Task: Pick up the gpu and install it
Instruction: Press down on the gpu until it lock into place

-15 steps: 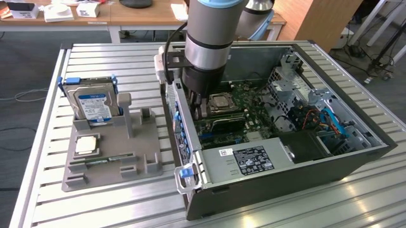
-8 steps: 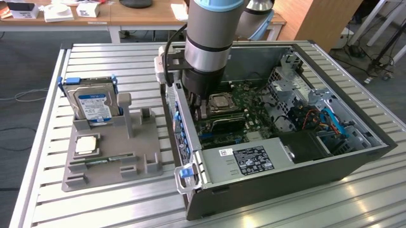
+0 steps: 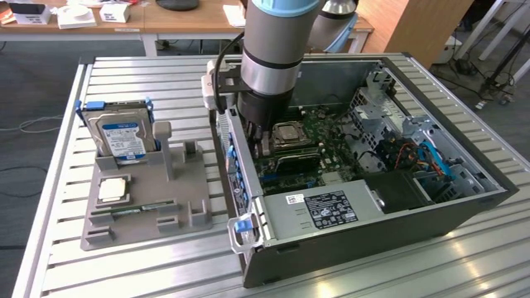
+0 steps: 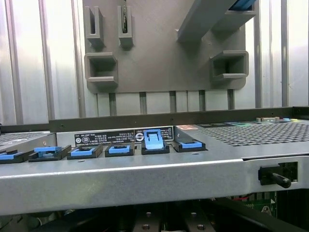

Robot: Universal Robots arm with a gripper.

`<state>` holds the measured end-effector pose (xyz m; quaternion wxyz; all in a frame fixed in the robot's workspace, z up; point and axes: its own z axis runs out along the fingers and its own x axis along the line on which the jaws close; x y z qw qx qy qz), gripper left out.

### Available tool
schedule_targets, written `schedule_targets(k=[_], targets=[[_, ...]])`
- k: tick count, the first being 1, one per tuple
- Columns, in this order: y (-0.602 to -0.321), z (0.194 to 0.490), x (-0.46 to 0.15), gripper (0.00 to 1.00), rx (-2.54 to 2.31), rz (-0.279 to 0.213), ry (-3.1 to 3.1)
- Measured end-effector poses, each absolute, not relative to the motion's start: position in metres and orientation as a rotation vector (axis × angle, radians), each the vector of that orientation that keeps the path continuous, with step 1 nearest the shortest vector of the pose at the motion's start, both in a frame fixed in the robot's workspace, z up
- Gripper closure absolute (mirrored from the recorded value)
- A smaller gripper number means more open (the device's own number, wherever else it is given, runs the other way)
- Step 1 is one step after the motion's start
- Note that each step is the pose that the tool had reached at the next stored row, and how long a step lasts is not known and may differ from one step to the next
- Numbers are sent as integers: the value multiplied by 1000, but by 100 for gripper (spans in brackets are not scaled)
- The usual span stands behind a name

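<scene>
The gpu cannot be told apart from the dark parts under the arm. The gripper (image 3: 263,141) is closed and sits low inside the one open computer case (image 3: 463,205), at the centre of the exterior view. It is over the motherboard (image 3: 319,139), beside the bare processor socket (image 3: 290,133); whether it holds anything cannot be seen.

The case also holds one power supply (image 3: 327,208) at lower centre, carrying a black label and a small white sticker, both too small to read. Blue cables (image 3: 435,161) lie at the right end.

In the wrist view, six blue clips (image 4: 154,140) run in a row along the case edge, beside a black label with unreadable print.

On the slatted metal surface (image 3: 124,273), at the exterior view's left, stands one grey holder (image 3: 141,233). It carries one hard drive (image 3: 120,136) upright in blue rails, one processor chip (image 3: 113,189) lying flat, and one memory stick (image 3: 133,212) in a slot.
</scene>
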<state>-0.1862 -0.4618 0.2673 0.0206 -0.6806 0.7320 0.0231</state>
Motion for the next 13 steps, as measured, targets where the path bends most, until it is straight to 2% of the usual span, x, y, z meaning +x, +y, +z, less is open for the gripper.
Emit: schedule_targets(k=[13], targets=[[-462,265,-186,89,-2111,72,2270]])
